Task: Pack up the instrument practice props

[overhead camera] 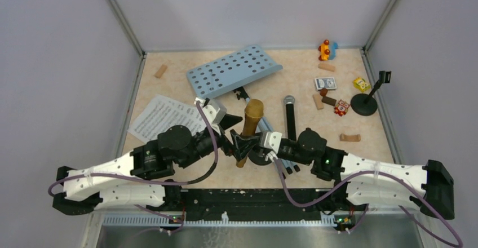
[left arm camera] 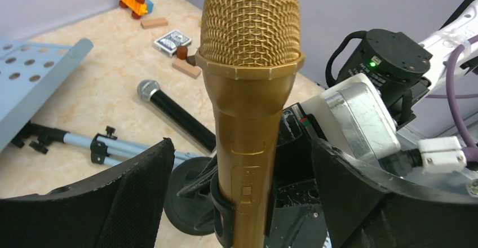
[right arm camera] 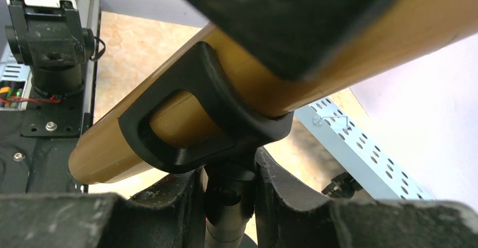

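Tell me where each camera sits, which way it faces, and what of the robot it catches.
Top external: above and behind the bases, looking down on the table; the left arm and right arm show, meeting at the gold microphone.
Left wrist: on the left arm, looking along the open left gripper at that microphone's mesh head; both fingers show.
Right wrist: on the right arm, looking past the right gripper, shut on the mic holder's stem.
Shared: all three see the gold microphone and light blue music desk.
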Robot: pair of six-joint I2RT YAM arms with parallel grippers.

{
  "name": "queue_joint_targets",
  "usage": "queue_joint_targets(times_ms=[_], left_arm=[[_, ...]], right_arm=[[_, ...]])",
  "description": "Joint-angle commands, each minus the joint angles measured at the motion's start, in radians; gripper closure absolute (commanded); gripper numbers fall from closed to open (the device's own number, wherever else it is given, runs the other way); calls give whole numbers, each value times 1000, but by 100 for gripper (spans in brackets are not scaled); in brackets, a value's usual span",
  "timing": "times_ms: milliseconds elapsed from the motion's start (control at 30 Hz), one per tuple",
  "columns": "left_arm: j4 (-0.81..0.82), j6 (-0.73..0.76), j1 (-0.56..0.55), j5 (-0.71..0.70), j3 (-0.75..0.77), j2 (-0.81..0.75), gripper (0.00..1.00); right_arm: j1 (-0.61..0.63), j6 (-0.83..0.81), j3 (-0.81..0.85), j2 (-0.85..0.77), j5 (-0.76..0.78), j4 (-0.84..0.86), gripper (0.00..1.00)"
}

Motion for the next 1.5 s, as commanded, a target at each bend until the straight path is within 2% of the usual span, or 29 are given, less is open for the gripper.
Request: queue_joint_targets(times_ms=[0, 167, 333, 400, 500, 700, 733, 833, 933, 1100, 1300, 1467], left_arm=[[61, -70, -1, -40, -38, -48, 7], [104, -69, -1, -67, -75, -69, 16], [99, -66, -1, -56, -76, -40, 20], [110, -66, -1, -52, -84, -35, 26], [146, -57, -2, -47, -100, -34, 43], [157, -28, -1, -85, -100, -49, 95], [162, -22, -1, -99, -99, -55, 100], [160, 10, -2, -143, -71, -62, 100], [138, 36, -1, -185, 1, -47, 100], [128, 67, -1, -236, 123, 2, 100], [131, 123, -1, -290, 245, 81, 100], [242, 161, 0, -370, 270, 100, 100]], right_arm=[[54, -77, 46, -3, 118, 127, 100], [88, -88, 45, 16, 121, 151, 100], [110, -80, 55, 35, 121, 150, 100], [121, -75, 57, 44, 121, 141, 100], [144, -72, 47, 47, 161, 149, 100], [160, -56, 29, 39, 222, 145, 100], [160, -54, 26, 39, 226, 119, 100], [171, -17, 6, 55, 271, 104, 100], [245, -31, -18, 89, 331, 109, 100], [358, -59, -74, 174, 416, 191, 100], [419, -3, -127, 252, 433, 325, 100], [446, 47, -135, 296, 441, 369, 100]])
